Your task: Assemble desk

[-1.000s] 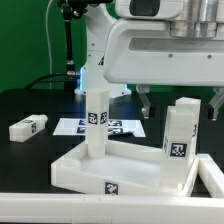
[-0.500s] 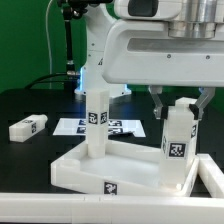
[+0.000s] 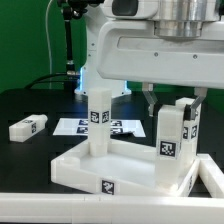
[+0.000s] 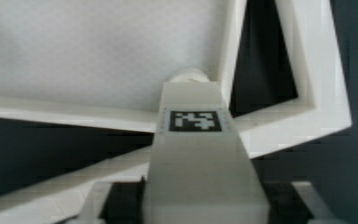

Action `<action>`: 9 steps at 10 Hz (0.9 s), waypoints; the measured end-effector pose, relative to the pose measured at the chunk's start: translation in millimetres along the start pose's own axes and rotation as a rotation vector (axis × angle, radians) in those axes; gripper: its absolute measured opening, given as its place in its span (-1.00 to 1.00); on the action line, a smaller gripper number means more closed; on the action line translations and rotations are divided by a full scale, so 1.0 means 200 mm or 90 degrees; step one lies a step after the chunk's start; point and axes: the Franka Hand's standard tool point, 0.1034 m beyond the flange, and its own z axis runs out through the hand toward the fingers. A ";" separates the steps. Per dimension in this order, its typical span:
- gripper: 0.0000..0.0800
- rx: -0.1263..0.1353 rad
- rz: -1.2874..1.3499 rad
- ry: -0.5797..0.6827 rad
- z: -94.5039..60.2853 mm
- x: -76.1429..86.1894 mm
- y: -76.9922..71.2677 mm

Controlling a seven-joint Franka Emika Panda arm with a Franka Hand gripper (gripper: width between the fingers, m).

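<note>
The white desk top (image 3: 85, 166) lies as a rimmed tray near the table's front. One tagged leg (image 3: 97, 122) stands upright in its far corner on the exterior view's left. My gripper (image 3: 175, 108) is shut on a second tagged leg (image 3: 168, 135), which stands upright at the tray's corner on the exterior view's right. In the wrist view this leg (image 4: 197, 150) fills the gap of the gripper (image 4: 202, 207) and points down at the desk top (image 4: 87, 50). A third leg (image 3: 30, 127) lies loose on the table at the exterior view's left.
The marker board (image 3: 122, 127) lies flat behind the tray. A white bar (image 3: 60, 208) runs along the front edge. The robot's white base (image 3: 100, 60) stands at the back, with a green backdrop behind it.
My gripper has closed on the leg on the exterior view's right. That leg has since shifted slightly left and turned.
</note>
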 end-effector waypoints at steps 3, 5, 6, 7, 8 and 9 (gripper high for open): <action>-0.27 0.011 0.150 0.009 0.02 0.01 0.00; -0.27 0.013 0.273 0.010 0.02 0.00 0.00; -0.27 0.014 0.319 0.009 0.02 0.00 -0.01; -0.27 0.015 0.390 0.008 0.02 0.00 -0.01; -0.27 0.016 0.441 0.007 0.02 0.00 -0.01; -0.27 0.019 0.494 0.006 0.02 0.00 -0.01</action>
